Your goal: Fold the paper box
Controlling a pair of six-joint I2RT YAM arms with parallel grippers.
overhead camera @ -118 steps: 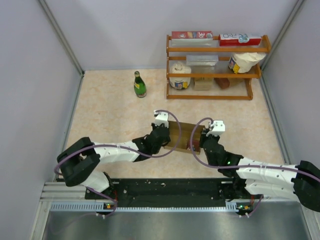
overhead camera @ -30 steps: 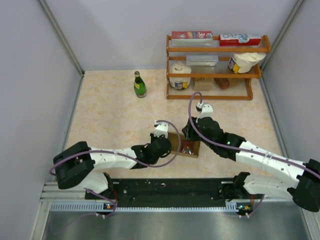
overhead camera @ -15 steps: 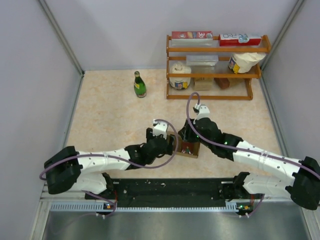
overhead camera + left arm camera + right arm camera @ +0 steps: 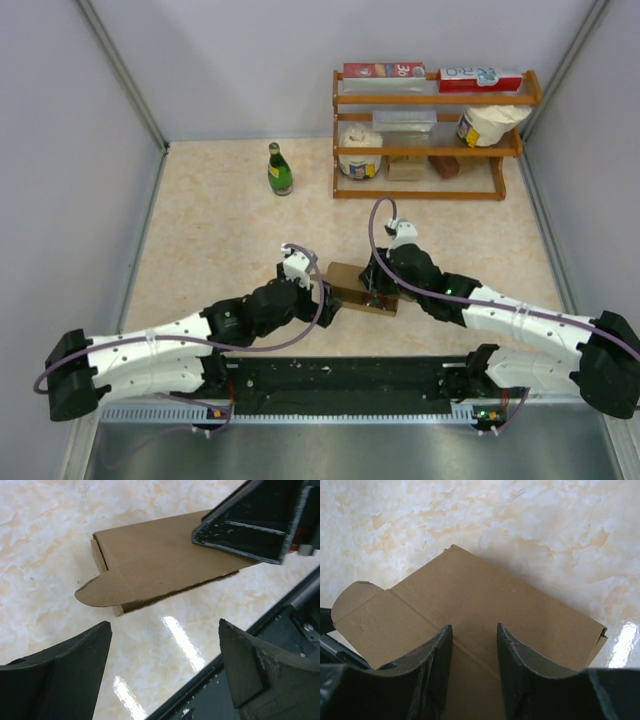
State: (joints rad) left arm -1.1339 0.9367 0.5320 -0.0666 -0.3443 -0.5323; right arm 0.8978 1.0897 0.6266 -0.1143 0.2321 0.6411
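Brown paper box (image 4: pixel 155 555), flap edge (image 4: pixel 97 592) clear of wide-spread left fingers (image 4: pixel 55 670); right fingers (image 4: pixel 425 680) atop it, grip unclear.

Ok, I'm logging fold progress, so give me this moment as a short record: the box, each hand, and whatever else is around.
box: slim brown box lying on the table, between the two hands
flap: rounded flap sticks out at the end nearest the left hand, not tucked in
left hand: open, just short of the flap end, not touching
right hand: fingers apart, tips down over the box's top
other: bottle and rack at the far side
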